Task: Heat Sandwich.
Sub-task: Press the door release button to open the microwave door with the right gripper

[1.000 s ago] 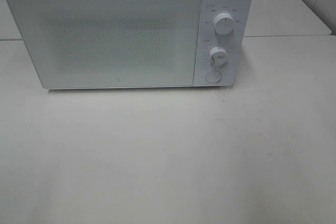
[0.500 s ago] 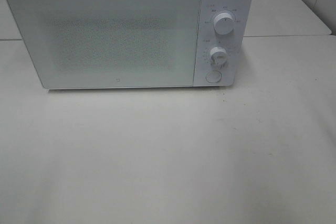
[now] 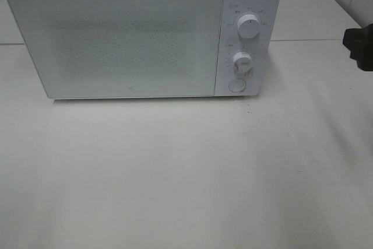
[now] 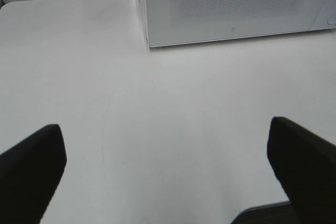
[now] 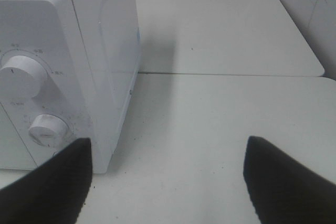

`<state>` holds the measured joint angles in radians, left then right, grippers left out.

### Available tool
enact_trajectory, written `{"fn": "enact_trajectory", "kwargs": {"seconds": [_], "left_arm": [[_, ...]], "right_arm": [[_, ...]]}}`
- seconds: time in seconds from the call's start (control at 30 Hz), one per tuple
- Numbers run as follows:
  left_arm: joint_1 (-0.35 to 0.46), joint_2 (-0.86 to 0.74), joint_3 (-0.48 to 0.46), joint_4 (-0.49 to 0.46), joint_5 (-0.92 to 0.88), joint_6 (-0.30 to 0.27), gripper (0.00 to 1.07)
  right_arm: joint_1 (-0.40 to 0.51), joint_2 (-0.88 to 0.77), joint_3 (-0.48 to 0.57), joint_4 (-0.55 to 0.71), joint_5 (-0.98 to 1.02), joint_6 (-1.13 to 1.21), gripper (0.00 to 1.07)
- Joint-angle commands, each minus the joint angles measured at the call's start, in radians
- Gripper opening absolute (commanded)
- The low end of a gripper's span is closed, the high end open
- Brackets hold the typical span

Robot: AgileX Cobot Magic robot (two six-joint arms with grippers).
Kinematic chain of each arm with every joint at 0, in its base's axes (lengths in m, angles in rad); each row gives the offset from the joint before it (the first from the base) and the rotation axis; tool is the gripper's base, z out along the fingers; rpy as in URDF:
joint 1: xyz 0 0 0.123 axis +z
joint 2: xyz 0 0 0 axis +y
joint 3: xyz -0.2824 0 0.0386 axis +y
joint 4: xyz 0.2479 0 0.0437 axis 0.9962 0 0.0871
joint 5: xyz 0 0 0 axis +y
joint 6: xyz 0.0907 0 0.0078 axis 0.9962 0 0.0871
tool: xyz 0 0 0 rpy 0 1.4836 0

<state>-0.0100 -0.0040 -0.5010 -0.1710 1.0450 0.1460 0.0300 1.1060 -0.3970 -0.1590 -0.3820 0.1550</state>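
Note:
The white microwave [image 3: 134,33] stands at the back of the table with its door [image 3: 116,39] shut. The sandwich is not in view in any frame. My right gripper [image 5: 168,142] is open and empty, to the right of the microwave's side wall [image 5: 110,51]. In the high view it shows as a dark shape [image 3: 360,46] at the right edge. My left gripper [image 4: 164,127] is open and empty, low over the table in front of the microwave's left corner [image 4: 147,40]. It does not show in the high view.
The microwave's panel has an upper knob [image 3: 249,27], a lower knob [image 3: 242,62] and a round button [image 3: 236,85]. The white table [image 3: 186,173] spreads in front. A seam [image 5: 226,74] joins a second table behind.
My right gripper has come into the high view at the right edge. The microwave has not moved.

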Motion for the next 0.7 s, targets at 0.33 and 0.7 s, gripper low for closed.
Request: {"fn": "enact_trajectory", "kwargs": {"seconds": [0.33, 0.7], "left_arm": [[0.004, -0.026, 0.001, -0.005, -0.01, -0.002, 1.01], [0.004, -0.026, 0.001, -0.005, -0.01, -0.002, 1.01]], "right_arm": [[0.179, 0.232, 0.125, 0.414, -0.431, -0.327, 0.76], [0.472, 0.411, 0.136, 0.772, -0.646, -0.444, 0.76]]}}
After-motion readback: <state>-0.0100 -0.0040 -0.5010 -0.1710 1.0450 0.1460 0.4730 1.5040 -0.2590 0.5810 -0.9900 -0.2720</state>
